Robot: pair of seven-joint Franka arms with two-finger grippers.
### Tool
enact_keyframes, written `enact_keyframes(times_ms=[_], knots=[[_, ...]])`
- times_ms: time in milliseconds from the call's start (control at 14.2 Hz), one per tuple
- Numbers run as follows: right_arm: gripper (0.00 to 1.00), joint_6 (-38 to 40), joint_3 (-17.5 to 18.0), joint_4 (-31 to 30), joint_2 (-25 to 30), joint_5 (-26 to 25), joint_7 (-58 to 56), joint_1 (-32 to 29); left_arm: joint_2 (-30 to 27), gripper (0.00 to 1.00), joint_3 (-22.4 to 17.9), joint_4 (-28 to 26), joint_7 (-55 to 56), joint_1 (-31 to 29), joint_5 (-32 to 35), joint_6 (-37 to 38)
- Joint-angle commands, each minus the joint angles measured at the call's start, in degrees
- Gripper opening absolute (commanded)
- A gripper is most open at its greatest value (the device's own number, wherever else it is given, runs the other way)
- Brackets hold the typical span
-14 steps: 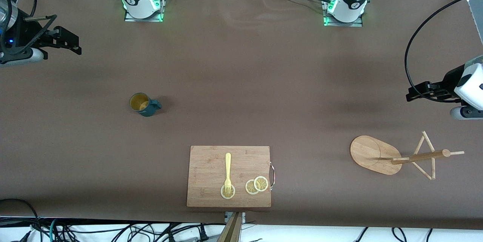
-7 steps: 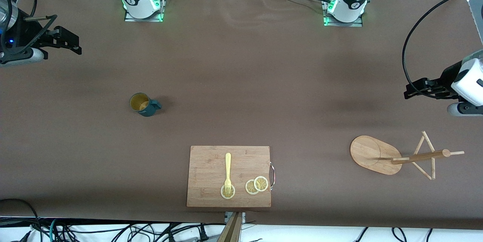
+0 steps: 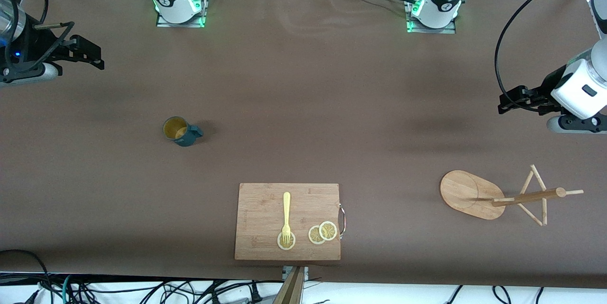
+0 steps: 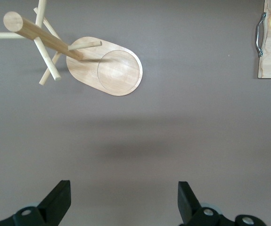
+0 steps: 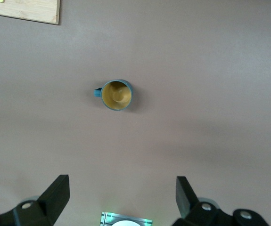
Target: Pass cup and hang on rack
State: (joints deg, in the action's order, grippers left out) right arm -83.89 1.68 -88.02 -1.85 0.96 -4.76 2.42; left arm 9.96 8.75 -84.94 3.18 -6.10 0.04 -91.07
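Here the teal mug [image 3: 180,132] stands upright on the desk, untouched; bring your released right pincer [image 3: 97,59] down over its rim, while the left pincer [image 3: 503,106], also released, waits near the mug tree [image 3: 493,194].

The counter [image 3: 303,105] is a flat, even brown. The cup [image 3: 181,132] is dark teal outside and mustard-yellow inside. The rack [image 3: 493,195] is pale, light-grained wood all over. The cutting board [image 3: 265,209] is a warmer tan wood with a silver metal handle [image 3: 342,220]; on it lie a pale yellow fork [image 3: 286,216] and 3 yellow lemon slices [image 3: 323,232] with whitish rinds. Both end effectors, left [image 3: 503,103] and right [image 3: 97,57], are black.
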Motion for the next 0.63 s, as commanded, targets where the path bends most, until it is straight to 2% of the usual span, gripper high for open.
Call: enact_keyframes(times_ms=[0, 282, 563], knots=[[1.00, 0.3, 0.9, -0.7, 0.4, -0.4, -0.1, -0.8, -2.2, 1.00, -1.5, -2.2, 0.2, 1.3, 0.1, -0.1], [1.00, -2.1, 0.9, -3.2, 0.8, -0.4, -0.1, -0.8, -1.5, 1.00, -3.7, -2.2, -0.5, 2.1, 0.0, -0.2], [1.00, -7.9, 0.9, -8.3, 0.9, -0.4, -0.1, -0.8, 0.6, 1.00, -3.6, -0.7, -0.5, 1.1, -0.2, -0.1]])
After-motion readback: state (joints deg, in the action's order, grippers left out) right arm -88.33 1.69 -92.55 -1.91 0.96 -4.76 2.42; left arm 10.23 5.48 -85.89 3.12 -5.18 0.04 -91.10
